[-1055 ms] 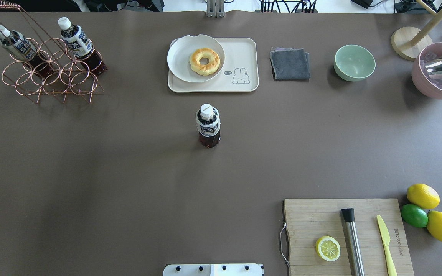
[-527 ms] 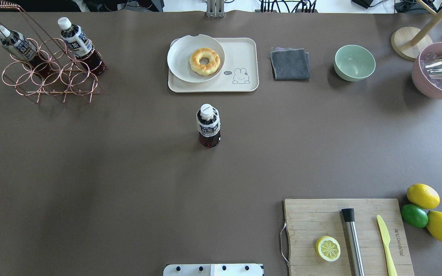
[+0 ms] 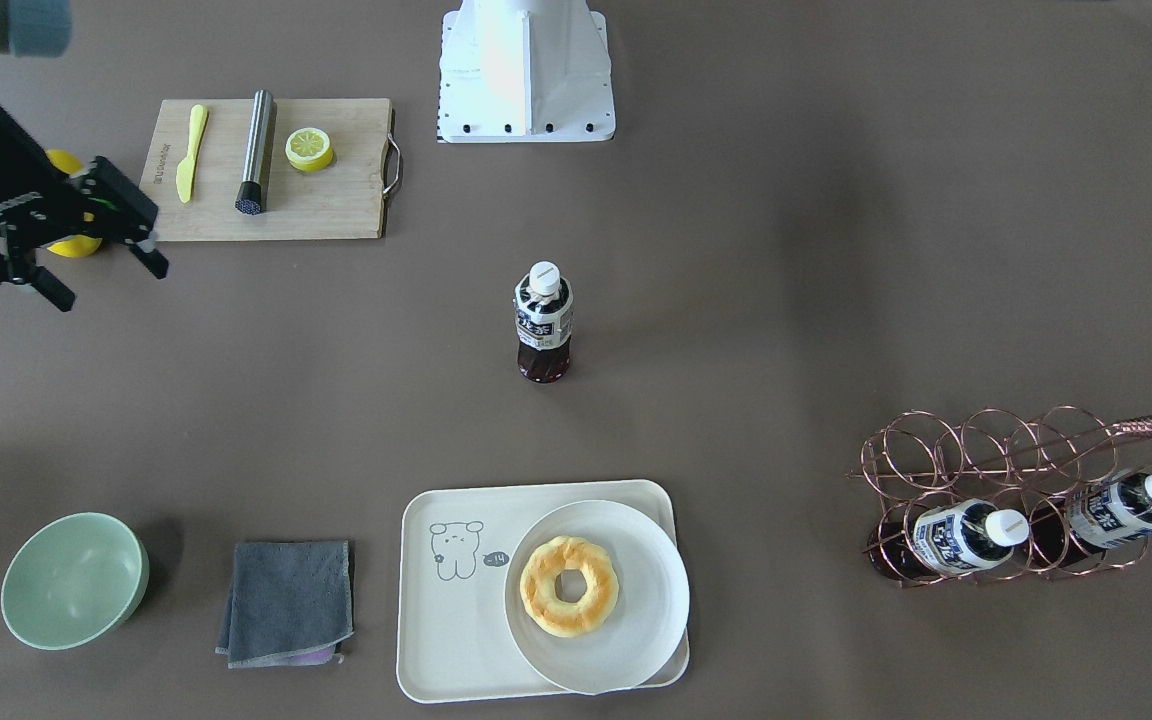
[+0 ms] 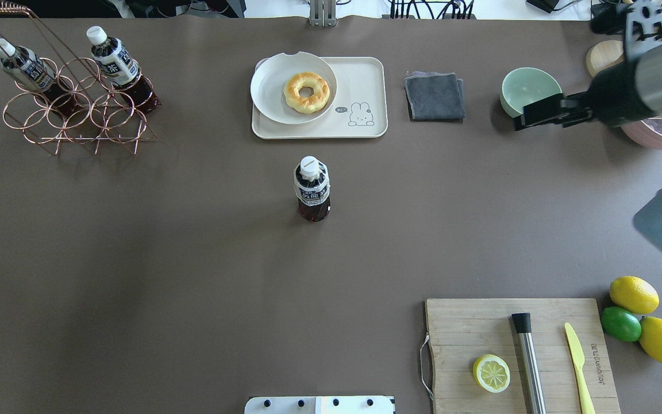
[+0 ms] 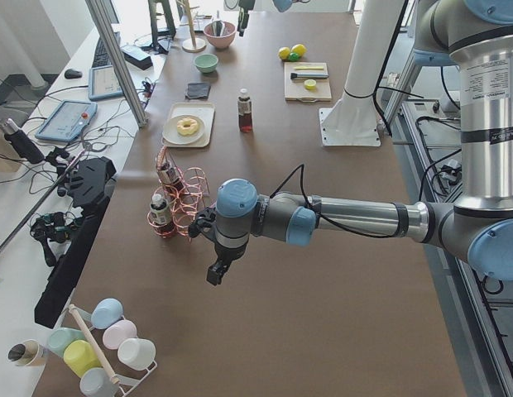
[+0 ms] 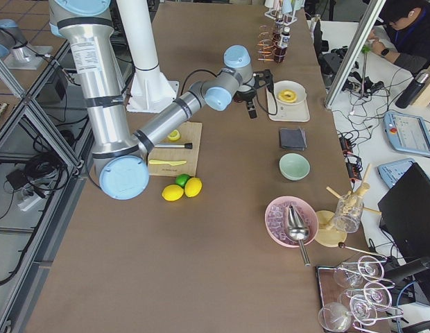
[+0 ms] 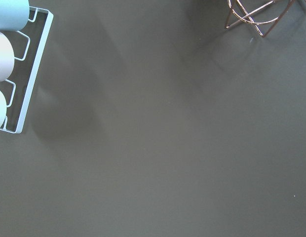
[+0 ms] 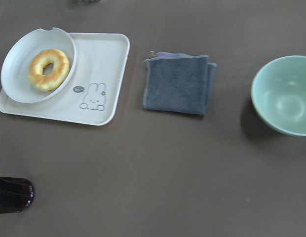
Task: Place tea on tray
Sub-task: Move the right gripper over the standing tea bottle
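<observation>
A tea bottle [image 4: 312, 187] with a white cap stands upright alone at the table's middle; it also shows in the front view [image 3: 543, 320]. Its dark base shows in the right wrist view [image 8: 12, 195]. The cream tray [image 4: 365, 75] with the cartoon drawing lies beyond it and carries a white plate [image 4: 270, 86] with a donut. My right gripper [image 4: 529, 118] is open and empty, high over the table's right side, in front of the green bowl; it also shows in the front view [image 3: 113, 288]. My left gripper [image 5: 213, 275] hangs past the copper rack; it is open.
Two more bottles [image 4: 115, 60] lean in a copper rack [image 4: 78, 115] at the far left. A grey cloth [image 4: 434, 95], green bowl [image 4: 529, 86] and pink ice bowl [image 4: 658, 135] lie right of the tray. A cutting board [image 4: 480, 328] and citrus fruit [image 4: 632, 293] sit near right.
My right arm has swung into the overhead view from the right edge, its gripper now in front of the green bowl. The bottle and tray have not moved.
</observation>
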Robot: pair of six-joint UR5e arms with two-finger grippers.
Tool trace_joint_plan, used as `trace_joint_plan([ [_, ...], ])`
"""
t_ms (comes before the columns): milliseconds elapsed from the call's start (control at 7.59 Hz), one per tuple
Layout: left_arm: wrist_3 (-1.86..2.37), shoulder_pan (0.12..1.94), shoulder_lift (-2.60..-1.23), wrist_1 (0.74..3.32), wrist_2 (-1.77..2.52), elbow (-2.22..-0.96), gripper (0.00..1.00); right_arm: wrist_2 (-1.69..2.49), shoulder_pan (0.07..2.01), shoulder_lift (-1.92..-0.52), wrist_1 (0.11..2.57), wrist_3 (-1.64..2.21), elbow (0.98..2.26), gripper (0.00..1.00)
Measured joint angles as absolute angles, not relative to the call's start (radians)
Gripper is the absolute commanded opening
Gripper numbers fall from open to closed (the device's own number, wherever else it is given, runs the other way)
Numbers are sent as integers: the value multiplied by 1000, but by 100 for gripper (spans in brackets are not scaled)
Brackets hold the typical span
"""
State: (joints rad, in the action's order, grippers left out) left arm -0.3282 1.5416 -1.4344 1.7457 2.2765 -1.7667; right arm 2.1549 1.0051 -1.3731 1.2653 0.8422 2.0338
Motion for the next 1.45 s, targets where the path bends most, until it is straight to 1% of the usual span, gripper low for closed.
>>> trace_joint_plan([
  [132,-328,1542,-1436,1746,2276,-1766,100,2040,884,-1287,1308,959,2036,100],
  [395,-326,1542,-1439,1746,2276,-1764,100,1811,668,-1024,1597,1124,2028,100],
  [527,-325,1542,-1440,1746,2276,-1761,100,1723,587,-893,1729,1188,2000,100],
  [791,-325,1542,-1441,1746,2276,-1754,100,1654,517,-734,1812,1269,1898,100],
  [1055,-324,1542,-1441,1746,2276,-1750,100,1609,484,-663,1823,1304,1805,98],
  [1450,-325,1542,-1436,1746,2276,-1748,100,1549,461,-648,1822,1299,1753,94],
])
